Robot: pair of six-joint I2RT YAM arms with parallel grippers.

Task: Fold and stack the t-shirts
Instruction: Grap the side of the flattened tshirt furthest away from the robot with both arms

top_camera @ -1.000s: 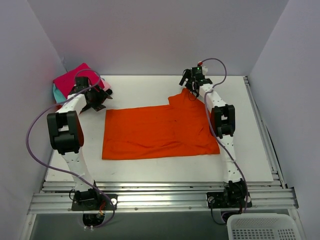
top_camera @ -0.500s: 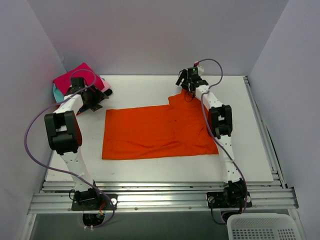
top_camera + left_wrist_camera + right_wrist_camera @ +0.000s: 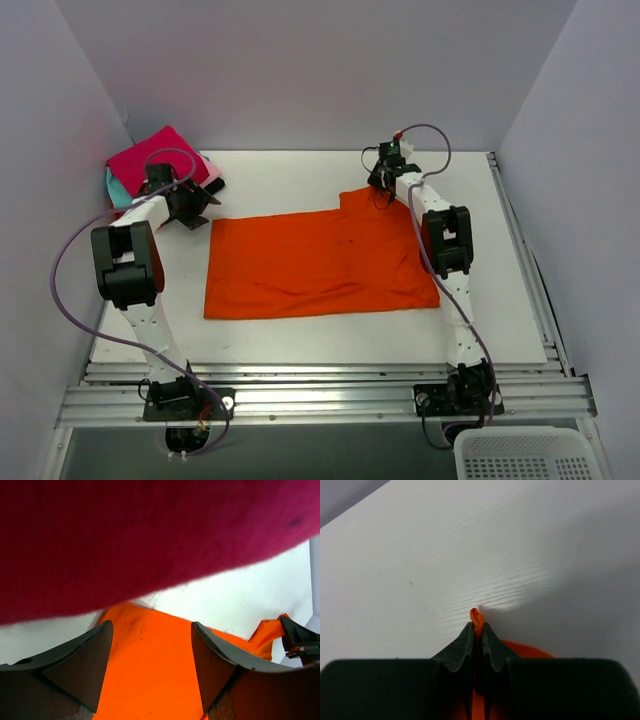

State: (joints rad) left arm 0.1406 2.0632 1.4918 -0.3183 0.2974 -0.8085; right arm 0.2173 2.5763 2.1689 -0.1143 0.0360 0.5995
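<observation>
I see the orange shirt [image 3: 320, 262] spread flat across the middle of the table [image 3: 300, 170], with 1 sleeve reaching toward the far right. My right gripper [image 3: 476, 626] is at that sleeve. Its 2 fingers are pressed together on a small pinch of the orange cloth, and a little fold pokes out past the tips just above the white surface. My left gripper [image 3: 151, 627] is at the far left, just beside the stack [image 3: 150, 165] of folded shirts in the corner. Its fingers [image 3: 90, 665] stand apart with nothing between them. In the left wrist view the magenta shirt [image 3: 150, 530] on top of that stack fills the upper half, close above the fingers, and I cannot tell whether they touch it. From above, a teal shirt [image 3: 114, 186] shows under the magenta. A white basket [image 3: 530, 455] sits off the table at the near right
</observation>
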